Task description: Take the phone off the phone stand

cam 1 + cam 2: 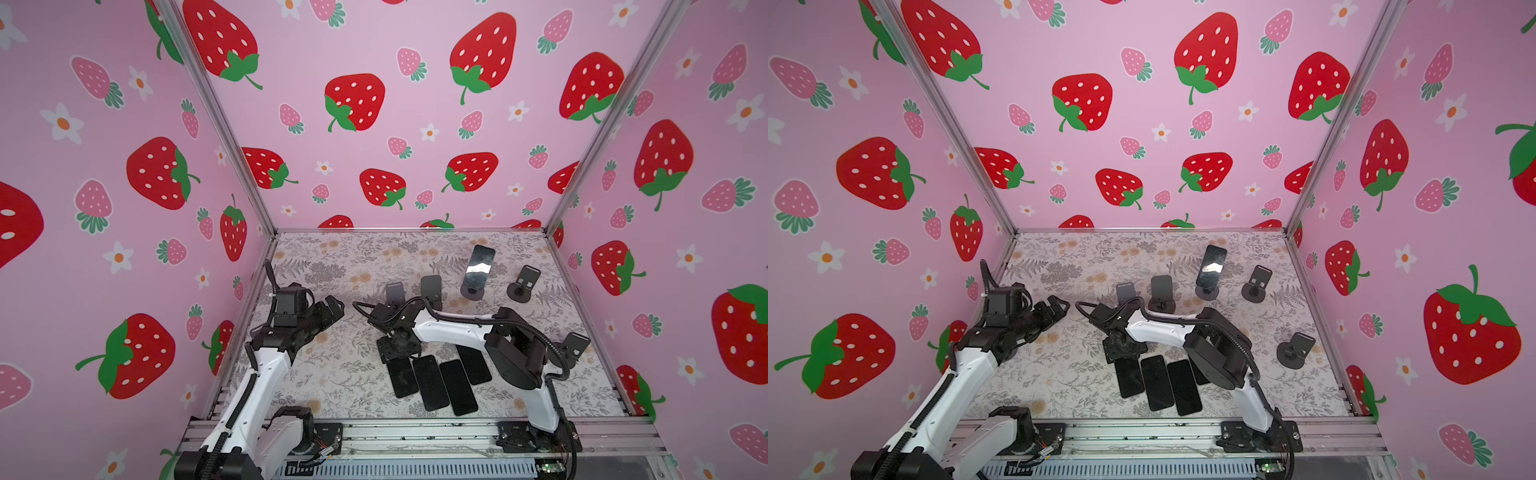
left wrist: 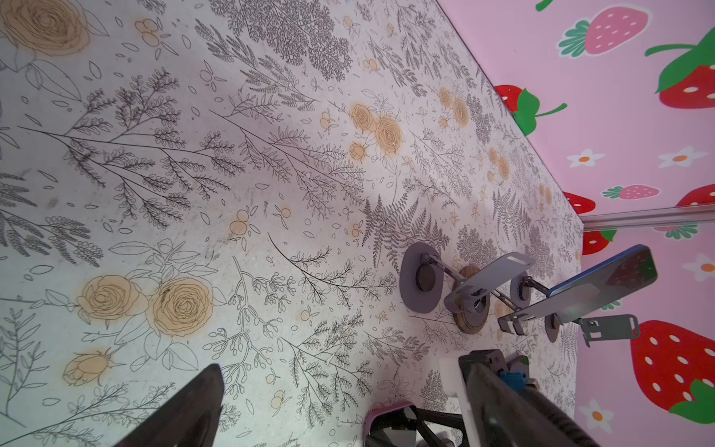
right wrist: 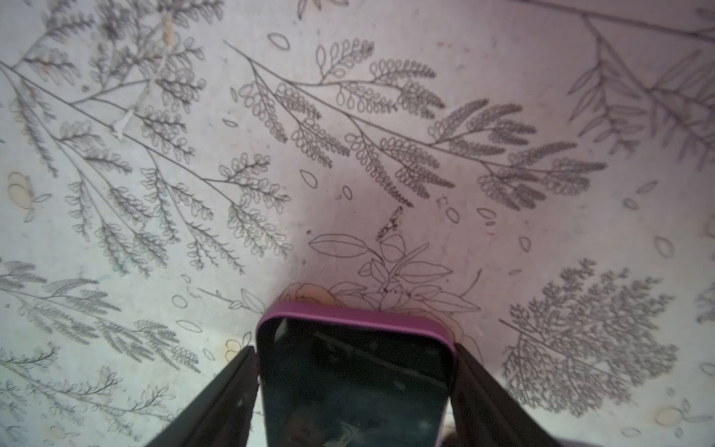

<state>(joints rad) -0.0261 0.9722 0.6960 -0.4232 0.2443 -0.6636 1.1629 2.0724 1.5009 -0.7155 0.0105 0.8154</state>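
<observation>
My right gripper is shut on the end of a phone with a pink case, one finger against each long side. In both top views that gripper points down at the leftmost phone of a row low on the table. Another phone still leans upright on a phone stand at the back right, also seen in the left wrist view as a blue-edged phone. My left gripper hangs open and empty over the table, left of the right arm.
Three more dark phones lie flat side by side near the front. Empty stands stand mid-table, and one stand near the right wall. The right arm's forearm spans above the phones.
</observation>
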